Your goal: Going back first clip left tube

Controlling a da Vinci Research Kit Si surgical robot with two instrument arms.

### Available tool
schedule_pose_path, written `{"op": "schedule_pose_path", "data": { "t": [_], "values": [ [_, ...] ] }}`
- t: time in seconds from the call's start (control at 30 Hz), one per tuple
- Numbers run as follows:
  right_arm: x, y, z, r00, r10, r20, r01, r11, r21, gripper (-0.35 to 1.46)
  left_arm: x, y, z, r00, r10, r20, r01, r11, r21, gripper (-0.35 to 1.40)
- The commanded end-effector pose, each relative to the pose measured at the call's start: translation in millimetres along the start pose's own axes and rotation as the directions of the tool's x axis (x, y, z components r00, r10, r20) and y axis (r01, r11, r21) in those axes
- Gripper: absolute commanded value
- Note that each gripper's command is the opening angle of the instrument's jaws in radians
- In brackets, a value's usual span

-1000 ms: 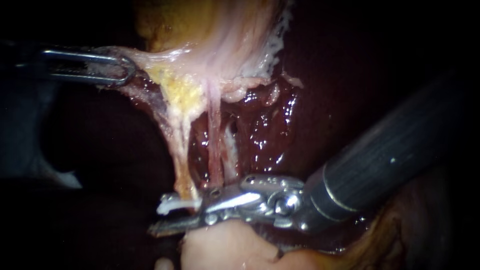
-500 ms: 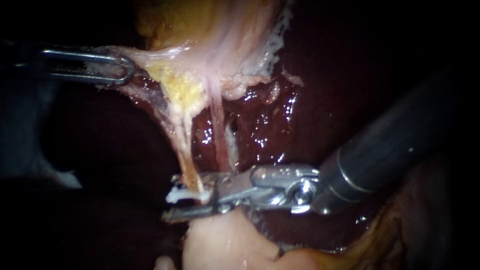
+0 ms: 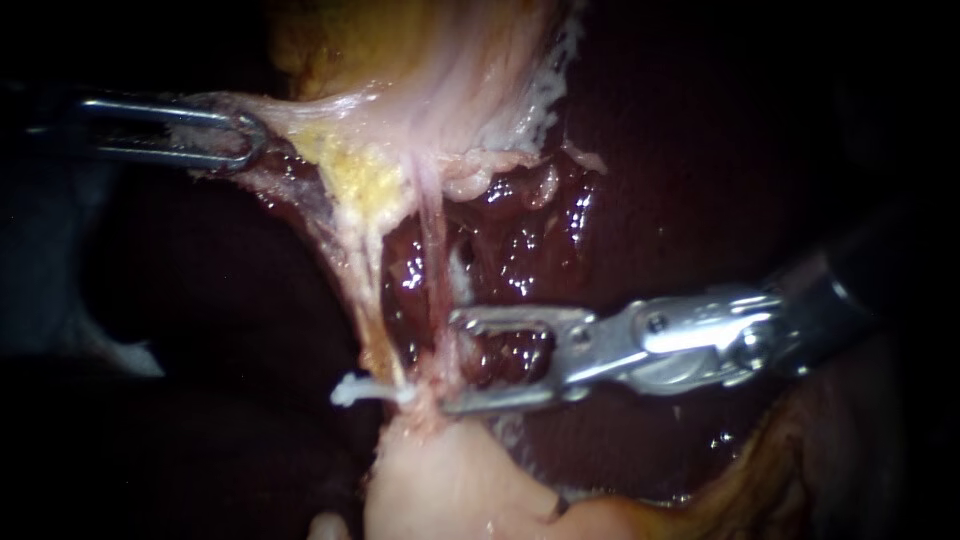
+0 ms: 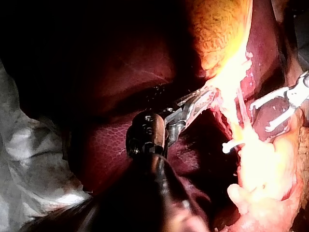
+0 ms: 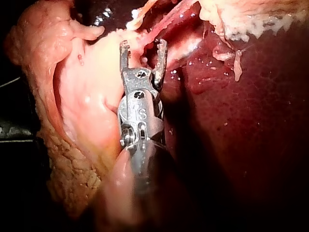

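Lying just ahead of the spread, empty pincer of the right instrument (image 3: 452, 362), the clip (image 3: 360, 391) is seen on the left tube (image 3: 371, 305), set crosswise to it; the left instrument (image 3: 240, 140), clamped on tissue (image 3: 295, 118), is farther.

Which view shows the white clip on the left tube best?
Endoscope view: the clip lies side-on, unobstructed, at the foot of the left tube, beside the right instrument. Left wrist view: smaller, against glaring tissue. Right wrist view: only a pale sliver ahead of the instrument, possibly the clip.
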Motion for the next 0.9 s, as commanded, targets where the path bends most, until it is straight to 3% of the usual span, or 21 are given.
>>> {"op": "schedule_pose_path", "data": {
  "t": [0.03,0.33,0.9],
  "values": [
    [0.0,0.2,-0.6,1.0,-0.007,0.0,0.007,1.0,0.0,0.5,0.0,0.0,0.0,1.0,0.0,0.0,0.0,1.0,0.0,-0.35],
    [-0.4,1.9,-4.3,1.0,-0.028,0.0,0.028,1.0,0.004,0.5,0.0,0.0,0.0,1.0,0.0,0.0,0.0,1.0,0.0,-0.35],
    [-0.2,3.0,-6.7,0.998,-0.056,0.0,0.056,0.998,0.01,0.5,-0.2,0.0,0.8,1.0,0.001,-0.004,-0.001,1.0,0.005,-0.35]
  ]
}}
